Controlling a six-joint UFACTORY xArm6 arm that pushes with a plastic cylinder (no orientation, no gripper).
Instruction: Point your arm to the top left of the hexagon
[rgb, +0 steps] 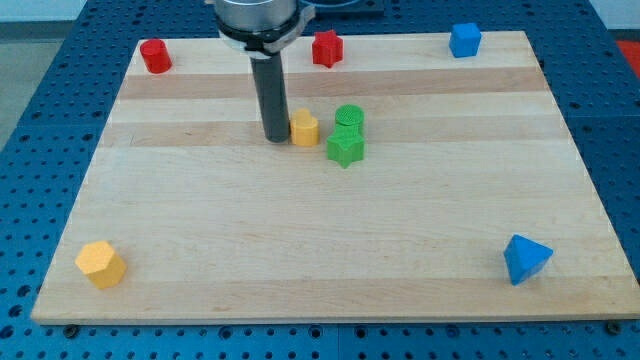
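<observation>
Camera view gives you 1 pale wooden board (330, 260) on a blue perforated bench. There is no pincer on this rig to open or close, and nothing is held: your dark rod ends at my tip (275, 138), set down just left of the small yellow heart block (304, 129), close enough that you cannot tell whether they touch.

That heart sits in the upper middle of the board, nearer the top edge than the bottom. It looks light, rigid and smooth-sided, so judge that it will skid at the slightest nudge. You cannot grip it, so approach the hexagon's top left without contact.

Around the heart:
- blue triangular block (526, 259), bottom right corner
- larger yellow hexagon block (101, 264), bottom left corner
- blue block (464, 40), top right corner
- 2 green blocks (347, 135), just right of the heart
- red block (154, 55), top left corner
- red star-like block (327, 48), top edge

No writing or brand is legible.
</observation>
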